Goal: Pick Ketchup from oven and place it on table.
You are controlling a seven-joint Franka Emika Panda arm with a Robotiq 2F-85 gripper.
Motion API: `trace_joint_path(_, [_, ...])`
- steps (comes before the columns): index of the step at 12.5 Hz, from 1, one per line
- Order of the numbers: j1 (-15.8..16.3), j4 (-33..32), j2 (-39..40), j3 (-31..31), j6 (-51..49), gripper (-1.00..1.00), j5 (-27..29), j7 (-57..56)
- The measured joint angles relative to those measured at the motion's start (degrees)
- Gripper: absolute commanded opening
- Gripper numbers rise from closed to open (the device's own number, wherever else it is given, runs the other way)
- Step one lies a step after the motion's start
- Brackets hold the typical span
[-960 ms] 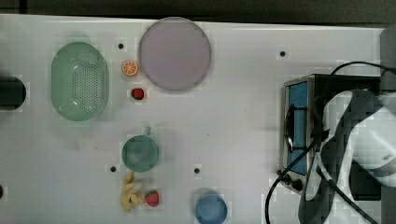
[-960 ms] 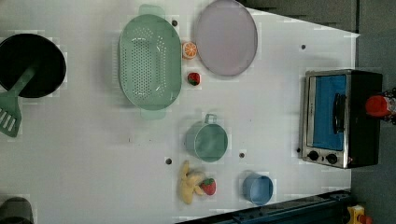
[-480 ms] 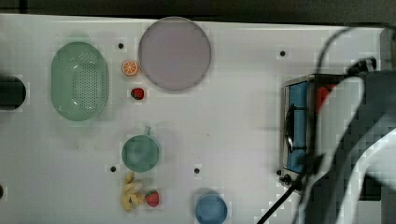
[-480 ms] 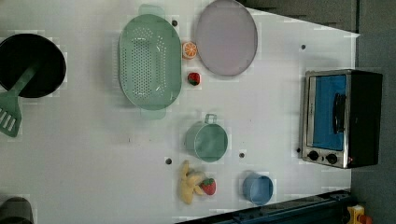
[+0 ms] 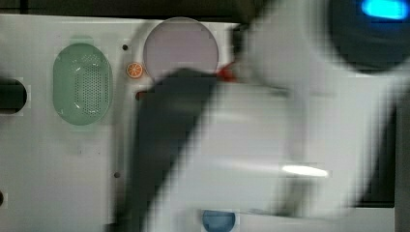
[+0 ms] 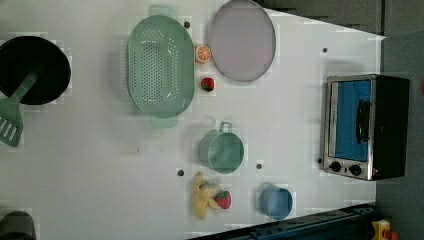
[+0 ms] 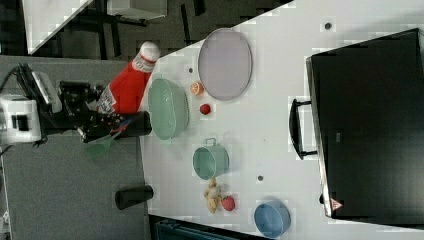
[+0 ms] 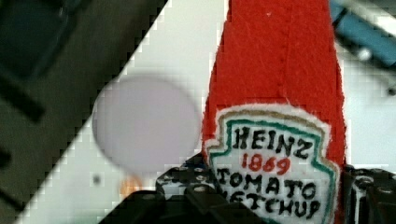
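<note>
Blocking most of the top view, the blurred white arm covers the white tabletop [image 5: 43,164]. In the left view, the black toaster oven [image 6: 367,127] sits at three o'clock, door shut. In the right view, the tool [image 7: 95,117] clamps the red felt ketchup bottle [image 7: 125,87], well off the tabletop at nine o'clock, presumably carrying it for placing. In the wrist view, dark fingers [image 8: 187,191] flank its label.
</note>
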Motion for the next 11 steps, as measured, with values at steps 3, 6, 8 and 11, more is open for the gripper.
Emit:
trace_joint_path(3, [2.9, -6.7, 1.3, 6.7, -0.3, 0.27, -0.3, 0.0])
trace_joint_path(6, [4.6, -16.3, 3.0, 9.0, 6.5, 0.26, -0.6, 0.1])
trace_joint_path(8, [4.8, -24.6, 3.3, 7.4, 11.5, 0.26, -0.8, 0.2])
trace_joint_path(11, [3.3, -34.6, 4.5, 4.1, 25.0, 0.27, -1.4, 0.1])
